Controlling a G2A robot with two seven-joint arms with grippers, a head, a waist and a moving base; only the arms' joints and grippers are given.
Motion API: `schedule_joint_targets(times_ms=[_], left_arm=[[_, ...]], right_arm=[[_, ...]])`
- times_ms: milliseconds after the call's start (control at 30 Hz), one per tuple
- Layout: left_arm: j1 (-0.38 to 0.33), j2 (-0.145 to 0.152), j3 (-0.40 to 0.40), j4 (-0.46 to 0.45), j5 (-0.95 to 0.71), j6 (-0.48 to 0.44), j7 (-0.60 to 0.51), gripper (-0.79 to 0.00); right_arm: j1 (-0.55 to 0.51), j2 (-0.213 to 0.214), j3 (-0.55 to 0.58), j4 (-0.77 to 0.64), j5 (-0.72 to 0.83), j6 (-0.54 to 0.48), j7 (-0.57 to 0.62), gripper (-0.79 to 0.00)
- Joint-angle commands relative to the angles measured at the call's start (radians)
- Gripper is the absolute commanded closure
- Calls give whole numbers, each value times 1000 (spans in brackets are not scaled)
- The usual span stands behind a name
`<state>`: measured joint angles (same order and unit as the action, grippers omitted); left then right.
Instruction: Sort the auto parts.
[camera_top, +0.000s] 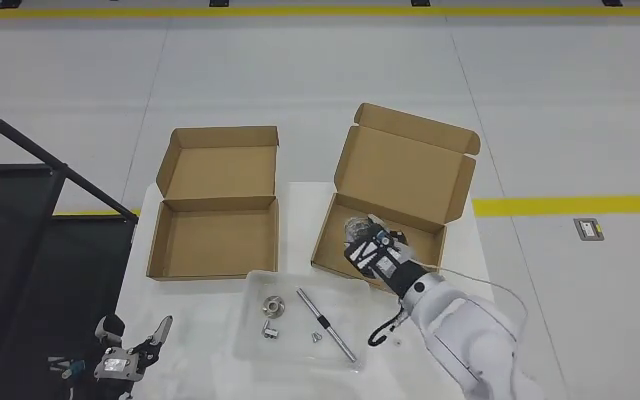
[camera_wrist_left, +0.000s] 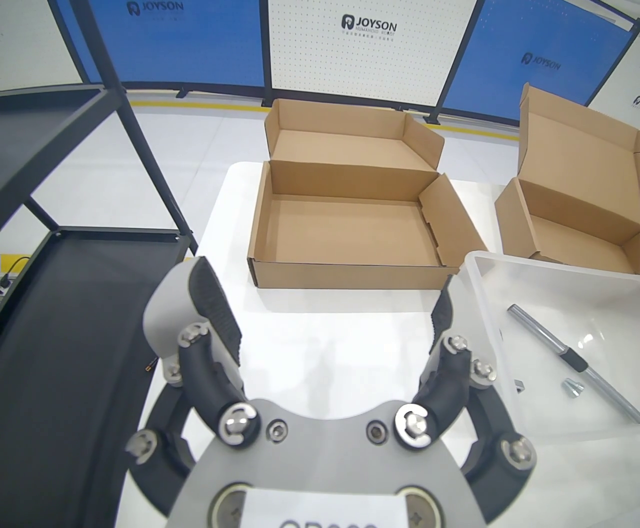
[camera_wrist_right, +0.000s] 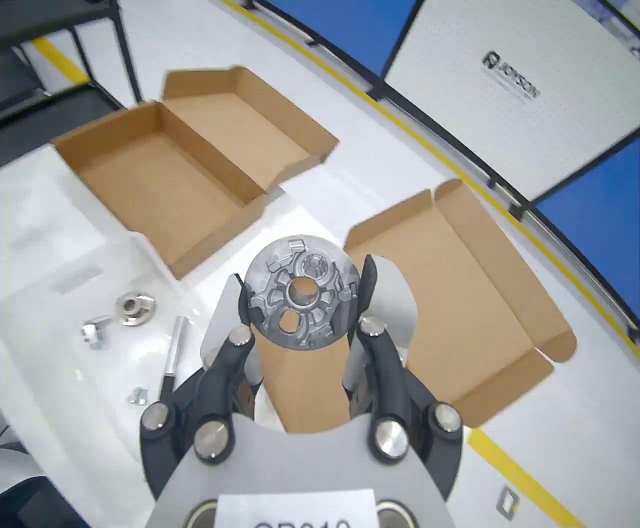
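There are two brown boxes on the white table (camera_top: 296, 215), and both have their lids open. The left box (camera_top: 215, 240) has nothing in it. The right box (camera_top: 333, 235) sits well apart from it.

In front of the boxes there is one clear tray (camera_top: 285, 352). Four things lie in the tray: one long metal rod (camera_top: 325, 323), one round metal piece (camera_top: 272, 305) with a hole in the middle, and two tiny metal bits (camera_top: 268, 328) (camera_top: 316, 337). The rod lies slanted, and the round piece is near the rod's far end.

There are two grippers. The right gripper (camera_wrist_right: 306, 292) is above the right box. Its jaws pinch one flat, round, grey disc (camera_wrist_right: 270, 280) by the edges, one finger on each side. The disc is up in the air over the box floor.

The left gripper (camera_wrist_left: 322, 287) is by the table's near left corner, beside the tray. Its jaws are spread wide, with nothing between them.
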<state>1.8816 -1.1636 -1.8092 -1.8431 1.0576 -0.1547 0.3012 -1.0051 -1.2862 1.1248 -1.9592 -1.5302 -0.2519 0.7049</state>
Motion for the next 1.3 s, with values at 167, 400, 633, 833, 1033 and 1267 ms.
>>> schedule_joint_targets(times_ms=[167, 400, 633, 833, 1033, 1267], left_arm=[[0, 0, 0, 0, 0, 0, 0, -785], [0, 0, 0, 0, 0, 0, 0, -785], [0, 0, 0, 0, 0, 0, 0, -785], [0, 0, 0, 0, 0, 0, 0, -785], [0, 0, 0, 0, 0, 0, 0, -785], [0, 0, 0, 0, 0, 0, 0, -785]], right_arm=[[217, -32, -83, 333, 33, 18, 8, 0], [217, -32, -83, 333, 33, 18, 8, 0], [236, -45, -96, 411, 92, 50, -14, 0], [406, -93, -175, 726, 216, 59, -30, 0], [520, -141, -238, 993, 291, 91, -55, 0], [576, -176, -277, 1144, 313, 95, -112, -203]])
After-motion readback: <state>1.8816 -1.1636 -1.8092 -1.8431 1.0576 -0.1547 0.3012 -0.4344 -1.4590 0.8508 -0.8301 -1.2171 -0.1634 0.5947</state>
